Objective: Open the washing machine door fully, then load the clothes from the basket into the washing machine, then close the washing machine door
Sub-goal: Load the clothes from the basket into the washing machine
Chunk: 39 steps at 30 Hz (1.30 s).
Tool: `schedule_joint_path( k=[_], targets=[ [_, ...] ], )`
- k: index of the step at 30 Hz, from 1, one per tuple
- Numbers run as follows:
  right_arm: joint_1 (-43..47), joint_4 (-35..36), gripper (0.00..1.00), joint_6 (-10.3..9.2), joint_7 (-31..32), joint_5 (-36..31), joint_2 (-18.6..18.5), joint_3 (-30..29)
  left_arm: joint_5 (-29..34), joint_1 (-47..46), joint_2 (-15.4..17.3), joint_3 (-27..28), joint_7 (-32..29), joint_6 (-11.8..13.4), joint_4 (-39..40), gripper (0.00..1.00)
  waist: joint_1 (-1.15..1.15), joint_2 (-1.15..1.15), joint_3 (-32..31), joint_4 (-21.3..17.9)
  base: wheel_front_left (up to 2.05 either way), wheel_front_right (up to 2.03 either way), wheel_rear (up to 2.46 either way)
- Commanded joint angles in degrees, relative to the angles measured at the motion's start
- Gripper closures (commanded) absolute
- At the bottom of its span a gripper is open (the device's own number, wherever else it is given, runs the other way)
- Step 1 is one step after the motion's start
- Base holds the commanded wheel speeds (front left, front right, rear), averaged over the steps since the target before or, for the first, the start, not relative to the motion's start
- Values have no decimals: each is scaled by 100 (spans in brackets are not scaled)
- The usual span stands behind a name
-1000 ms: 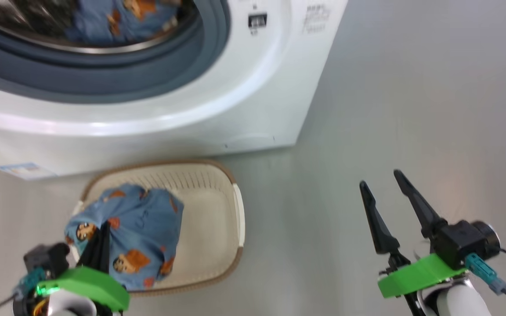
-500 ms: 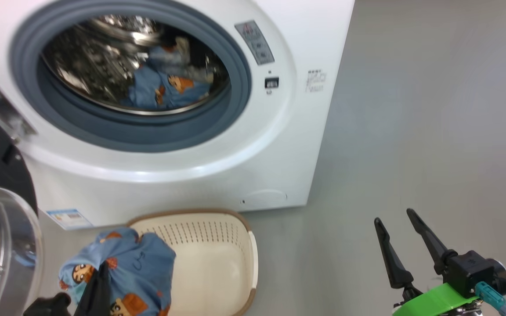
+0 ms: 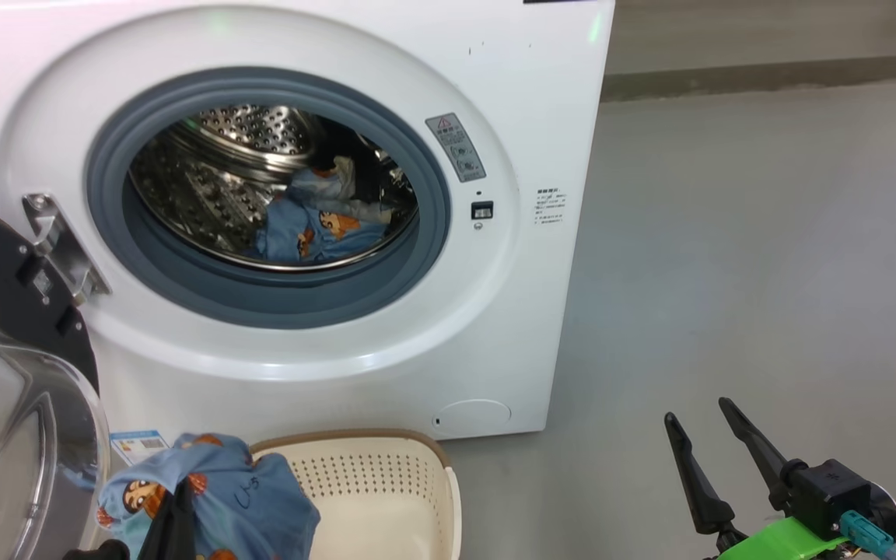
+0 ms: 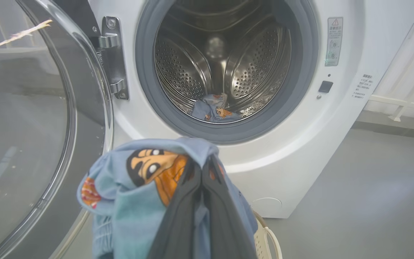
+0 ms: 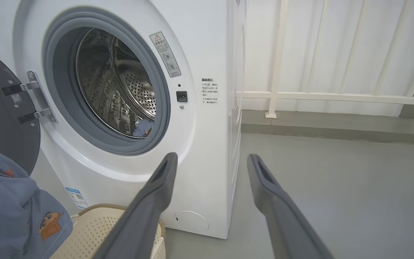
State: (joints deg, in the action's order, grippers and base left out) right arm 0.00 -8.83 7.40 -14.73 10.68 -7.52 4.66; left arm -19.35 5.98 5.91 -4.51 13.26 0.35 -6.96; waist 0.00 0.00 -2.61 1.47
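Observation:
The white washing machine stands with its round door swung wide to the left. One light blue garment lies in the steel drum. My left gripper is shut on another piece of the clothes, which hangs lifted above the cream basket in front of the machine. My right gripper hovers open and empty to the right, over the floor.
Grey floor stretches to the right of the machine. A white railing and pale wall run behind it. A blue label sticker sits low on the machine's front.
The head camera has tilted upward, bringing the whole drum opening into view. The garment in my left gripper has risen from the basket toward the machine's opening. The right gripper keeps its open pose.

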Motion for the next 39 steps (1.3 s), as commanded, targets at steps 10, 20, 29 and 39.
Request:
schedule_joint_path(
  k=[10, 20, 29, 39],
  targets=[
    [-455, -57, 0, 9, -27, 60, -164, 95, 70, -244, 162, 144, -25, 68, 241, 100, 0, 0, -125, -18, 0, 0, 0],
    [-515, -63, 0, 9, -27, 66, -194, 72, 31, -277, 173, 124, 18, 74, 189, 100, 0, 0, -138, -89, 0, 0, 0],
    [-462, -43, 0, 9, -27, 52, -156, 42, -2, -279, 187, 97, 35, 86, 195, 100, 0, 0, -110, -132, 0, 0, 0],
    [-345, -49, 0, 9, -27, 49, -25, 44, -30, -338, 190, 34, 34, 89, 261, 100, 0, 0, -65, -154, 0, 0, 0]
  ],
)
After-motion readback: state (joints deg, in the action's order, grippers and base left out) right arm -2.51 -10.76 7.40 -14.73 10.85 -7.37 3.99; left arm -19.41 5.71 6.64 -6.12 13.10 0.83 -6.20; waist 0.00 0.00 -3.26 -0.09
